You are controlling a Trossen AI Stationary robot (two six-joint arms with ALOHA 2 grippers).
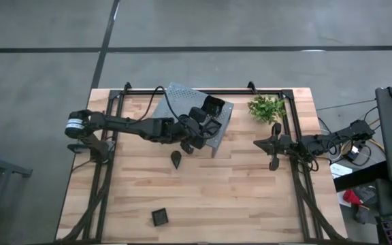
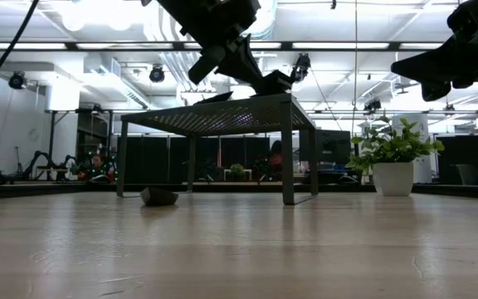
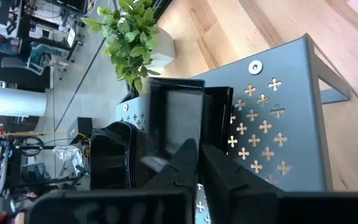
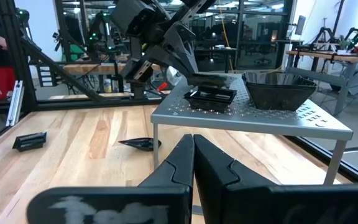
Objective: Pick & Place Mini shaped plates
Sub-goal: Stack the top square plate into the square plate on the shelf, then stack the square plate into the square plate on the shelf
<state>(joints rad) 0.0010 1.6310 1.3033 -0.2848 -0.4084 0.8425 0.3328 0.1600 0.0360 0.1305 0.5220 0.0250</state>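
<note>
- Wooden table (image 1: 250, 190), open lab room behind.
- Left gripper (image 1: 208, 126) over the grey shelf (image 1: 175, 95), fingers closed, tips at a square plate (image 4: 210, 98) lying on the shelf top; whether it grips the plate, can't tell.
- Deep dark bowl (image 4: 278, 89) beside it on the shelf.
- Leaf-shaped plate (image 1: 176, 159) on the table just off the shelf; another square plate (image 1: 159, 217) near the front edge.
- Right gripper (image 1: 273, 162) parked near the plant (image 1: 265, 107), fingers closed, empty.

front table (image 1: 237, 197) open | shelf (image 1: 179, 99), plant (image 1: 266, 107) block rear | left pincer (image 1: 194, 138) over shelf
</note>
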